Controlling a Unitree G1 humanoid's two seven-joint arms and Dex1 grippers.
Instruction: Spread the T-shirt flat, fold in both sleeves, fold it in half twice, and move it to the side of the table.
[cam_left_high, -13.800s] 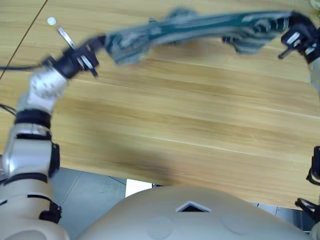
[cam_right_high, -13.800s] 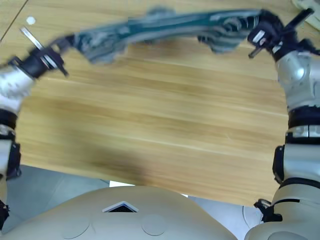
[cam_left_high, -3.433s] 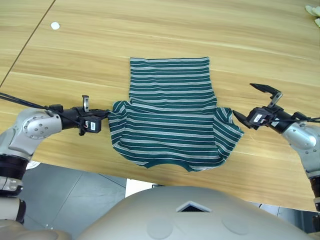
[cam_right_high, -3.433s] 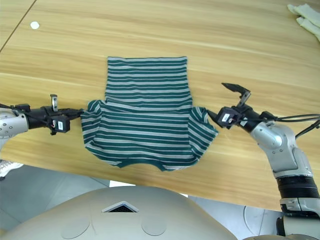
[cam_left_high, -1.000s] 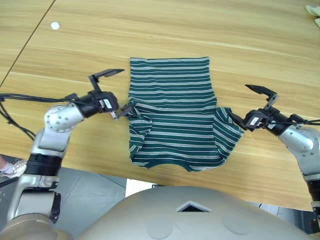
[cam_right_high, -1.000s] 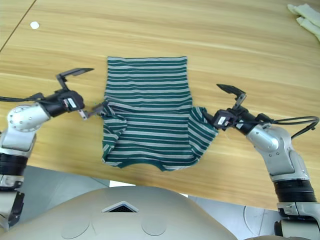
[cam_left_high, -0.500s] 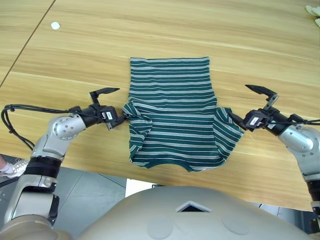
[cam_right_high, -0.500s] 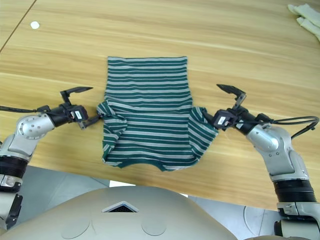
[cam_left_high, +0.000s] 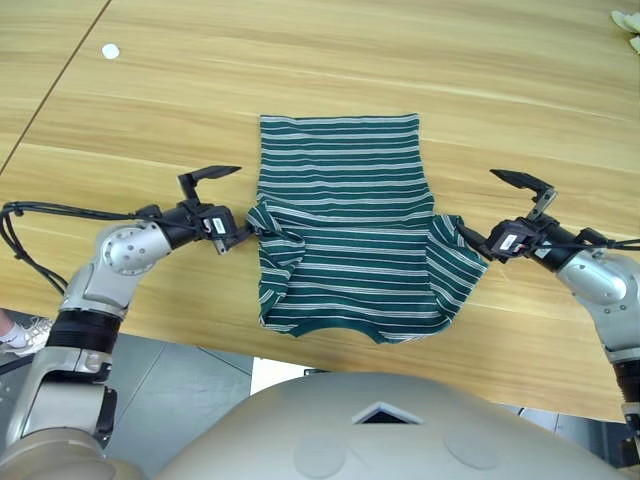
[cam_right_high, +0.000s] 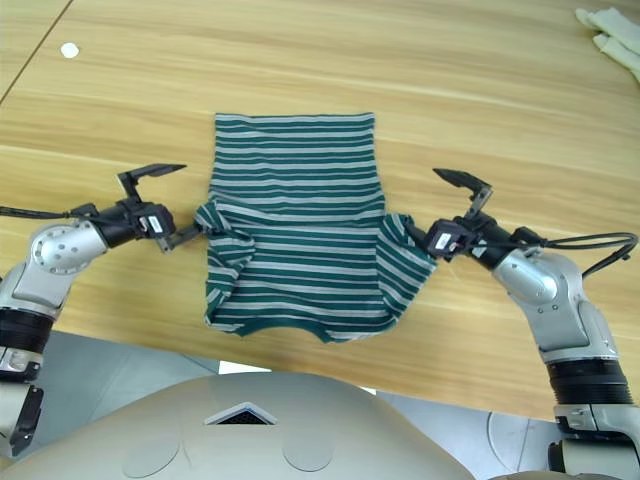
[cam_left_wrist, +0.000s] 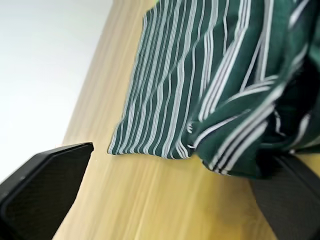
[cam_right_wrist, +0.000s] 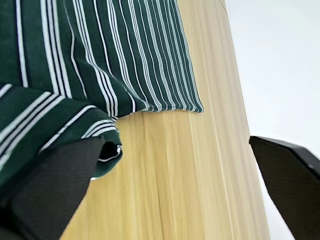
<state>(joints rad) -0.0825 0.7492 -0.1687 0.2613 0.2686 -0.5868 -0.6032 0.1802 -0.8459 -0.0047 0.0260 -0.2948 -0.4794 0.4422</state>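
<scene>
Green, white-striped T-shirt (cam_left_high: 345, 220) lay near the front edge of the wooden desk (cam_left_high: 300, 60), its left sleeve bunched inward and its right sleeve sticking out. The left gripper (cam_left_high: 240, 201) sat at the bunched sleeve, jaws wide. In the left wrist view, fabric draped over one finger (cam_left_wrist: 295, 200) and hid part of it. The right gripper (cam_left_high: 477, 201), jaws also wide, met the right sleeve's edge, with one finger (cam_right_wrist: 50, 190) partly over the cloth. A pale cloth (cam_right_high: 605, 30) was cut off at the far corner.

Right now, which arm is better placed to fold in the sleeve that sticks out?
Right. The right end effector is open at the edge of the outstretched sleeve of the T-shirt; the left end effector sits at the left, already folded-in side.
</scene>
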